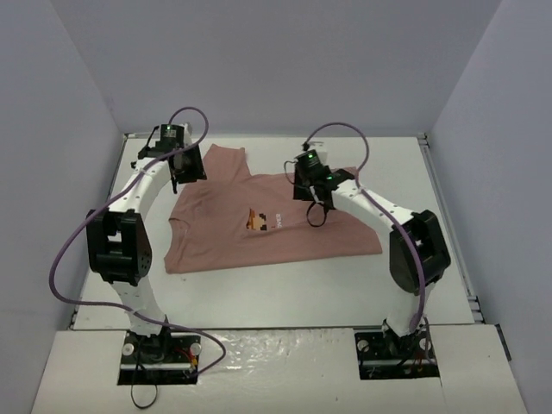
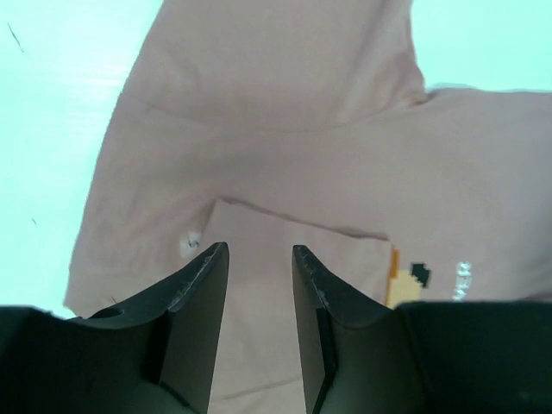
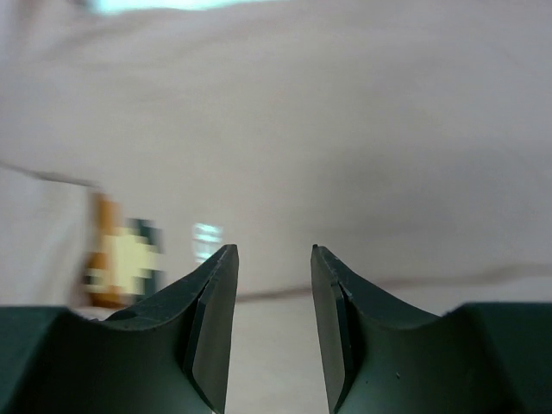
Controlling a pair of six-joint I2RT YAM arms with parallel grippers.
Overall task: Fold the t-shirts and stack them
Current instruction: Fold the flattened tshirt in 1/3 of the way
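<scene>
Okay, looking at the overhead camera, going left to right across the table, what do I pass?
From the left: left arm's elbow → left gripper → chest print → right gripper → right arm's elbow. The pink t-shirt spans the middle, so it has no single place.

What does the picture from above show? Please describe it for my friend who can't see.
A dusty-pink t-shirt with a small orange print lies flat on a white table. The left claw hangs over its left end, and the right claw hangs near the print.
</scene>
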